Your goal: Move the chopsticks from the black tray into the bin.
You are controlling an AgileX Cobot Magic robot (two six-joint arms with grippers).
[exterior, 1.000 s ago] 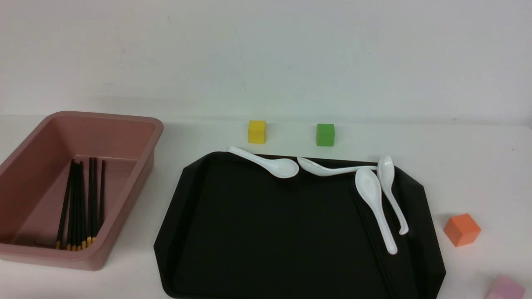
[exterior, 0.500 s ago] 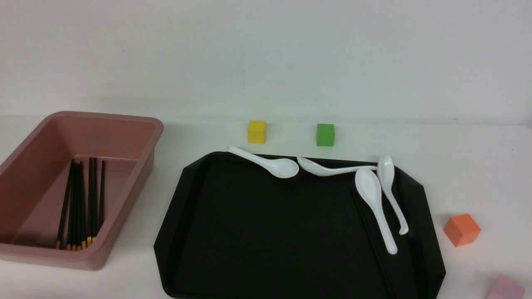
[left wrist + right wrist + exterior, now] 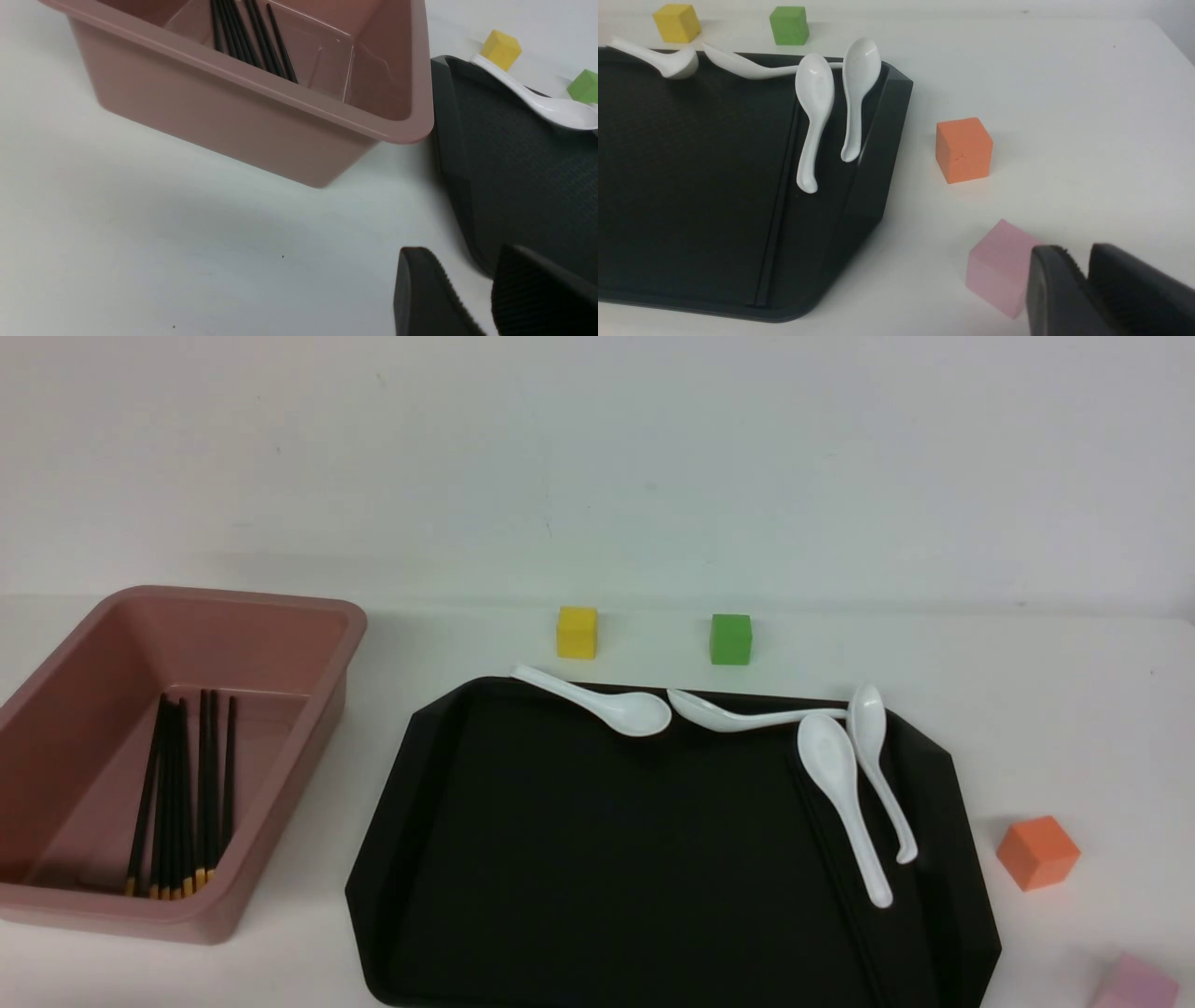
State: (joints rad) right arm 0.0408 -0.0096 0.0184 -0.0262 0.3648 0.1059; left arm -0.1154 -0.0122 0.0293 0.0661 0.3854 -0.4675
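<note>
The pink bin (image 3: 308, 616) stands at the left and holds several black chopsticks (image 3: 182, 784) lying side by side, gold ends toward me. They also show in the left wrist view (image 3: 252, 37). The black tray (image 3: 560, 859) fills the middle. A faint thin dark line runs along its right part under a spoon (image 3: 777, 200); I cannot tell what it is. Neither gripper shows in the front view. My left gripper (image 3: 467, 275) hovers slightly open and empty over the table between the bin (image 3: 261, 121) and the tray (image 3: 514, 163). My right gripper (image 3: 1080, 263) is slightly open and empty, right of the tray (image 3: 691, 163).
Several white spoons (image 3: 840, 793) lie along the tray's far and right edges. A yellow cube (image 3: 577, 632) and a green cube (image 3: 730, 638) sit behind the tray. An orange cube (image 3: 1037, 851) and a pink cube (image 3: 999, 266) sit right of it, the pink one beside my right gripper.
</note>
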